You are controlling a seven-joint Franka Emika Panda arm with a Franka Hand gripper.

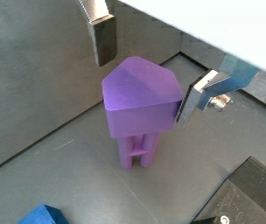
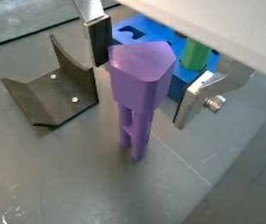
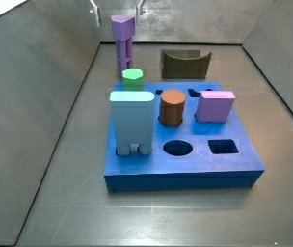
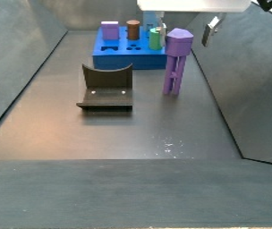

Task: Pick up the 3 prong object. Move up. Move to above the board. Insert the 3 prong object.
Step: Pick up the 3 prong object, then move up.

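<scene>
One 3 prong object point(image 2: 140, 94) (upright) between gripper point(image 2: 147, 64) fingers point(image 2: 97, 39).

No text, label, brand, number or sign is showing legibly in any view. The 3 prong object point(image 2: 140, 87) and the board point(image 3: 185, 162) are presenting plain, unmarked faces, and the gripper point(image 2: 145, 59), hanging around the post's top at the far end of the floor, is showing no lettering either.

The gripper point(image 2: 145, 66) hangs well above the floor, around the top of the 3 prong object, fingers point(image 2: 97, 41) spread wide apart, pointing down.
</scene>
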